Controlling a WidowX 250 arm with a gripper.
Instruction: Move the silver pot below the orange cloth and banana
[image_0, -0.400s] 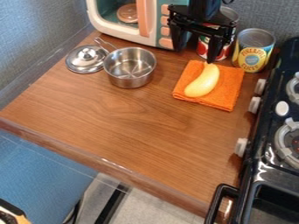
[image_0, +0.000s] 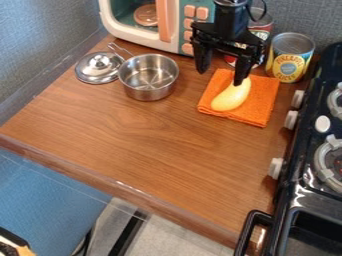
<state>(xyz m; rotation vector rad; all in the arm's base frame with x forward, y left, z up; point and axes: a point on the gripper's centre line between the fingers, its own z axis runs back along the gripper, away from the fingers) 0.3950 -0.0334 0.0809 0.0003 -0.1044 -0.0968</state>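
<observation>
2 fingers spread wide and nothing held: that's the gripper, hanging at the back of the counter, 1 tip by the top end of the banana, and whether they touch I can't tell! And the silver pot? Upright and open-topped, to the left of the orange cloth in the view and well apart from it, its lid lying just beside it. So the approach looks like the step in hand, and the first job is to get above the banana before any sideways travel; a low sweep could drag fruit and cloth together. Then across to the pot, and here's the fine part: 1 finger inside the wall, 1 outside, on the side away from the lid and the wire handle. Straight down, please, because a slanted entry could tip that thin metal! Close squarely, lift just enough to come free, and swing round the near side of the cloth, shy of the stove knobs. Set it down flat on the wood below the cloth, then open gently. The whole move is still to be done!
</observation>
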